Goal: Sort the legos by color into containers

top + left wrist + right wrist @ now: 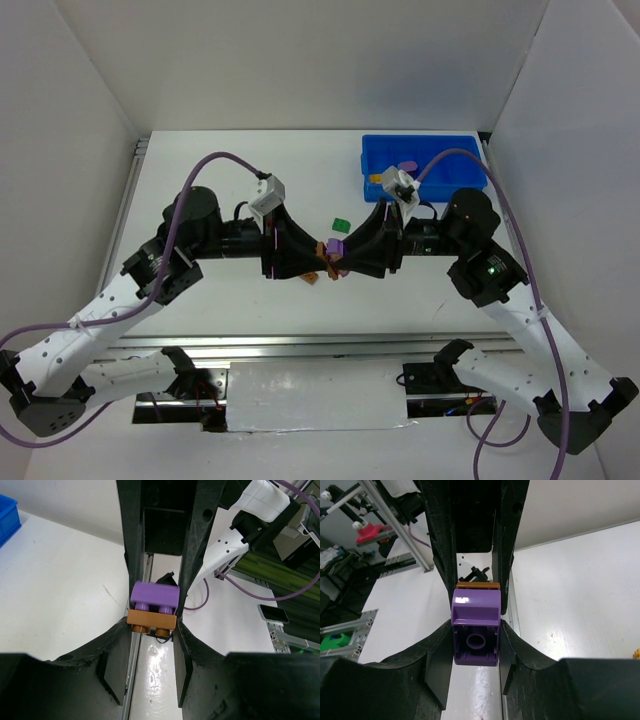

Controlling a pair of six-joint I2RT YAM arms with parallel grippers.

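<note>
Above the middle of the table, my two grippers meet tip to tip on a joined pair of legos. My left gripper (pixel 320 256) (pixel 152 625) is shut on the brown-orange brick (pixel 326 248) (pixel 151 620). My right gripper (pixel 342 258) (pixel 476 628) is shut on the purple brick (pixel 337 252) (pixel 475 611) stuck to it. The brown-orange brick (pixel 478 585) shows just beyond the purple one in the right wrist view. A green square lego (pixel 339 223) lies on the table behind the grippers. The blue tray of containers (pixel 440 147) sits at the back right.
Inside the tray lie a purple piece (pixel 407 166) and a yellow piece (pixel 374 178). A small orange brick (pixel 312 277) lies on the table under the left gripper. White walls close in the table on three sides. An aluminium rail (pixel 300 342) runs along the near edge.
</note>
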